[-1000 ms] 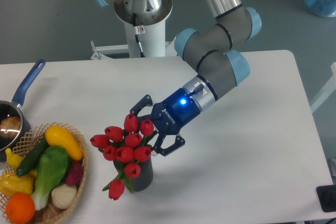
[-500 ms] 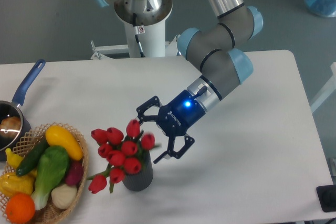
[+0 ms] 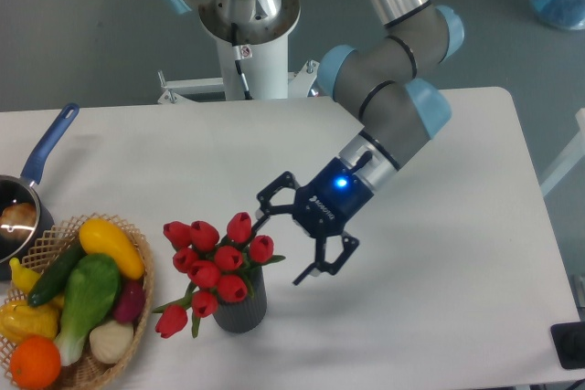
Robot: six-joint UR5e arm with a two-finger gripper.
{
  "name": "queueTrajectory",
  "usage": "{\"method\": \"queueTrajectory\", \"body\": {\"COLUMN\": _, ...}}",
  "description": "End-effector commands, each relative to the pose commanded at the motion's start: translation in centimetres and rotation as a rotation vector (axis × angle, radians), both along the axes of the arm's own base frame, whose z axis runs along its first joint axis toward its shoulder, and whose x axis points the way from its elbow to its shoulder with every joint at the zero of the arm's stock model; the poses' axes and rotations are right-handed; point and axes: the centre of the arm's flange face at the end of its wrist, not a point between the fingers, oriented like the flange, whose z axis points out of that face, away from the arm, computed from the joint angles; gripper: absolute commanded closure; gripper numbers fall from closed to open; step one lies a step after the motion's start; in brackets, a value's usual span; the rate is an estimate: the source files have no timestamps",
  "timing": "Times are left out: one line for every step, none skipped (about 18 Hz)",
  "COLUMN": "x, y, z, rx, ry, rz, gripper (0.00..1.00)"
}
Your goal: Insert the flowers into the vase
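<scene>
One arm reaches down from the upper middle over a white tabletop point(image 3: 439, 253), its claw point(image 3: 288, 244) pointing lower left with a blue light lit on the wrist. Claw fingers are spread apart, holding nothing; the upper finger point(image 3: 274, 196) sits just right of the topmost bud, the lower finger point(image 3: 324, 267) hangs over bare tabletop right of the vase. Flowers point(image 3: 212, 258), red tulip buds on green stems, stand in the vase point(image 3: 242, 308), a short dark ribbed cylinder near the front middle of the tabletop. Most buds cluster above the mouth; a couple droop over the left side on bent stems, lowest bud hanging beside the vase's left wall, with a green leaf sticking out left. Bunch is wider than the vase and hides most of its mouth. Claw is near the flowers on their right; whether the upper fingertip touches a bud can't be told. Left of the vase, a wicker basket point(image 3: 142, 294) holds fruit and vegetables: yellow squash, green pieces, an orange, a white bulb, something purple. Basket is just beside the drooping buds but apart from the vase. Far left, a saucepan point(image 3: 9, 212) with a blue handle point(image 3: 50, 143) is cut by the frame edge, touching or just behind the basket. Arm base stands on a white pedestal point(image 3: 251, 61) behind the tabletop.
</scene>
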Motion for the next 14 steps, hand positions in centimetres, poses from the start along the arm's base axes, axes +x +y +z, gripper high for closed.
{"method": "queueTrajectory", "body": {"x": -0.9, "y": -1.2, "z": 1.0, "rx": -0.005, "ry": 0.022, "rz": 0.026, "gripper": 0.0}}
{"method": "queueTrajectory", "body": {"x": -2.0, "y": -2.7, "z": 2.2, "rx": -0.009, "ry": 0.052, "rz": 0.058, "gripper": 0.0}}
{"method": "queueTrajectory", "body": {"x": -2.8, "y": -3.5, "z": 3.3, "rx": -0.01, "ry": 0.081, "rz": 0.078, "gripper": 0.0}}
{"method": "queueTrajectory", "body": {"x": -3.7, "y": -4.1, "z": 3.9, "rx": -0.023, "ry": 0.103, "rz": 0.096, "gripper": 0.0}}
{"method": "queueTrajectory", "body": {"x": -4.6, "y": -4.8, "z": 4.4, "rx": -0.038, "ry": 0.128, "rz": 0.114, "gripper": 0.0}}
{"method": "queueTrajectory", "body": {"x": -5.1, "y": -4.9, "z": 4.7, "rx": -0.047, "ry": 0.158, "rz": 0.116, "gripper": 0.0}}
{"method": "queueTrajectory", "body": {"x": -5.8, "y": -5.2, "z": 5.2, "rx": -0.07, "ry": 0.199, "rz": 0.123, "gripper": 0.0}}
{"method": "queueTrajectory", "body": {"x": -6.8, "y": -5.9, "z": 5.3, "rx": -0.112, "ry": 0.241, "rz": 0.14, "gripper": 0.0}}
{"method": "queueTrajectory", "body": {"x": -7.7, "y": -6.4, "z": 5.5, "rx": -0.166, "ry": 0.284, "rz": 0.158, "gripper": 0.0}}
{"method": "queueTrajectory", "body": {"x": -8.5, "y": -7.2, "z": 5.3, "rx": -0.238, "ry": 0.32, "rz": 0.183, "gripper": 0.0}}
{"method": "queueTrajectory", "body": {"x": -9.2, "y": -8.2, "z": 5.1, "rx": -0.316, "ry": 0.353, "rz": 0.213, "gripper": 0.0}}
{"method": "queueTrajectory", "body": {"x": -9.7, "y": -9.0, "z": 4.7, "rx": -0.386, "ry": 0.376, "rz": 0.235, "gripper": 0.0}}
{"method": "queueTrajectory", "body": {"x": -10.2, "y": -9.6, "z": 4.6, "rx": -0.437, "ry": 0.395, "rz": 0.255, "gripper": 0.0}}
{"method": "queueTrajectory", "body": {"x": -10.7, "y": -10.4, "z": 4.5, "rx": -0.463, "ry": 0.402, "rz": 0.271, "gripper": 0.0}}
